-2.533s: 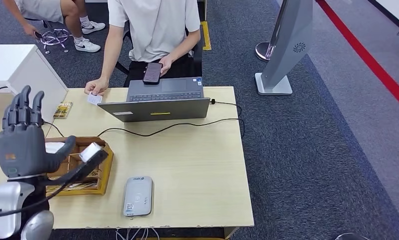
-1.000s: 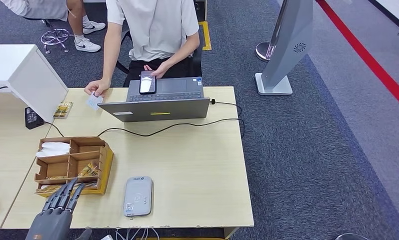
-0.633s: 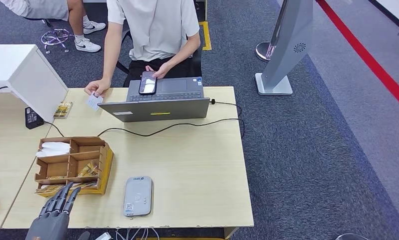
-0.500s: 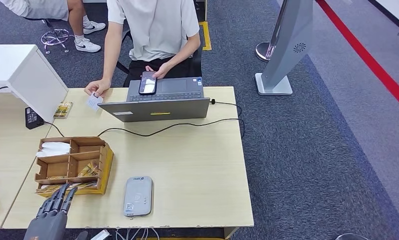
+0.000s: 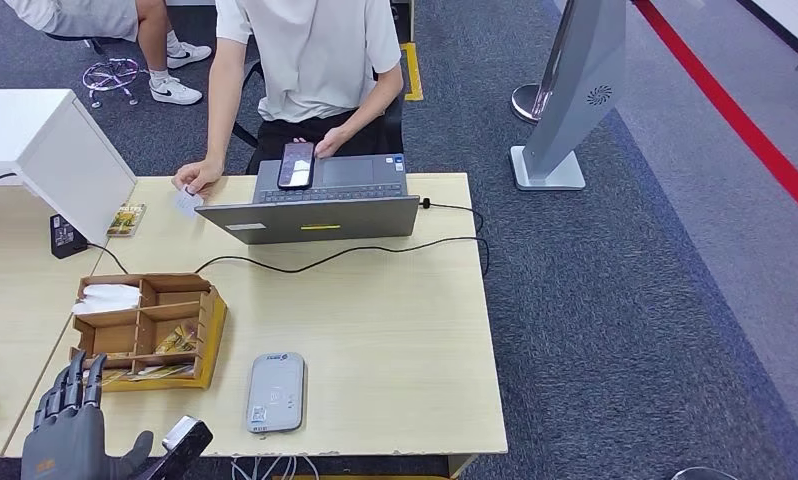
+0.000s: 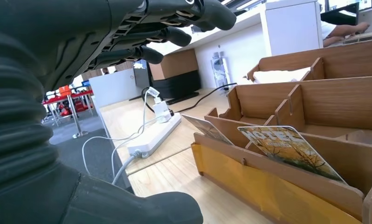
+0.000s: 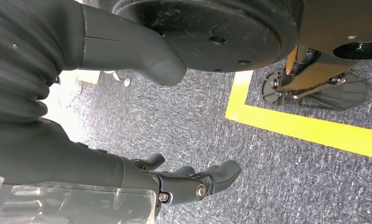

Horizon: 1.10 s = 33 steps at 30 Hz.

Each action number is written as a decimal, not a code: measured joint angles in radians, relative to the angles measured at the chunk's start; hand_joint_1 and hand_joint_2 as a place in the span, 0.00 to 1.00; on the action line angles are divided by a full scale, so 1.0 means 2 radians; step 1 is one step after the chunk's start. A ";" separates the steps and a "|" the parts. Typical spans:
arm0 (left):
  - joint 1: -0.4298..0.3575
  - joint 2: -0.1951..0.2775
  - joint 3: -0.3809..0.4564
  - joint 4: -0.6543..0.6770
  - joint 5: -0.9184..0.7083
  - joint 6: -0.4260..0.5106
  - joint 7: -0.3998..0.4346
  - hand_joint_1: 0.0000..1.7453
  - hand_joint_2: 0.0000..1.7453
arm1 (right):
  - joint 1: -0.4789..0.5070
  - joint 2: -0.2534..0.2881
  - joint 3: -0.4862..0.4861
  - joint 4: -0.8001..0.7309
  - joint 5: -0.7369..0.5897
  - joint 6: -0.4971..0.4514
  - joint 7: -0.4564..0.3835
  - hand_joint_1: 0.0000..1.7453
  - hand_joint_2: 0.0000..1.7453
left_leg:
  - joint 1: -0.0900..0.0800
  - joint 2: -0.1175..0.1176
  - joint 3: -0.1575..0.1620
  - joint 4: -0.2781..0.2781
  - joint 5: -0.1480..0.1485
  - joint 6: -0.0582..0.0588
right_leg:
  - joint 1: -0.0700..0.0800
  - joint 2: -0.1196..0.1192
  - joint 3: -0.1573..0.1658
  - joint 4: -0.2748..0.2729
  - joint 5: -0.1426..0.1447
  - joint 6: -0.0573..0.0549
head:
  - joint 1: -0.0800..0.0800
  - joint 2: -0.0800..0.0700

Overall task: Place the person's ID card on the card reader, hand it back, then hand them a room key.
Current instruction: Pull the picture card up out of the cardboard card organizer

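Note:
A person seated behind the laptop holds a white ID card (image 5: 187,201) on the table's far left corner. The grey card reader (image 5: 276,392) lies near the front edge. A wooden box (image 5: 207,335) to its left holds room key cards (image 5: 175,342). One card printed "HOTEL" (image 6: 291,149) stands in the box's front slot. My left hand (image 5: 70,432) is at the table's front left corner, just short of the box, with fingers straight, thumb spread and nothing in it (image 6: 58,60). My right hand (image 7: 128,177) hangs over the carpet, fingers loosely apart and empty.
An open laptop (image 5: 315,208) stands at the far edge with a black cable (image 5: 375,248) running across the table. The person holds a phone (image 5: 296,165) over its keyboard. A white cabinet (image 5: 45,150) stands at far left. A power strip (image 6: 154,137) lies beside the box.
My left hand, raised high over the box 2.5 s ago, dropped to the front edge, then shifted left and spread its thumb. The person's card hand stayed by the laptop.

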 joint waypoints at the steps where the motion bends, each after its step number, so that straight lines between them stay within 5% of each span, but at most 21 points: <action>1: 0.000 -0.006 0.004 0.001 -0.005 0.002 -0.005 0.00 1.00 | 0.000 0.000 0.000 -0.001 0.000 0.000 0.000 0.00 1.00 | 0.000 0.000 0.000 0.000 0.000 0.000 | 0.000 0.000 0.000 0.000 0.000 0.000 | 0.000 0.000; 9: 0.000 -0.039 0.027 0.009 -0.021 0.004 -0.020 0.00 1.00 | 0.002 0.004 -0.001 -0.008 0.001 0.001 0.000 0.00 1.00 | 0.000 0.000 0.000 0.000 0.000 0.000 | 0.000 0.000 0.000 0.000 0.000 0.000 | 0.000 0.000; 25: 0.000 -0.055 0.036 0.014 -0.029 0.004 -0.031 0.00 1.00 | 0.004 0.006 -0.003 -0.014 0.008 0.003 0.000 0.00 1.00 | 0.000 0.000 0.000 0.000 0.000 0.000 | 0.000 0.000 0.000 0.000 0.000 0.000 | 0.000 0.000; 33: -0.036 -0.093 0.057 0.063 -0.067 -0.003 -0.057 0.00 1.00 | 0.003 0.010 -0.005 -0.021 0.035 0.009 0.002 0.00 1.00 | 0.000 -0.001 0.000 0.000 0.000 0.000 | 0.000 -0.001 0.001 0.000 0.000 0.000 | 0.000 0.000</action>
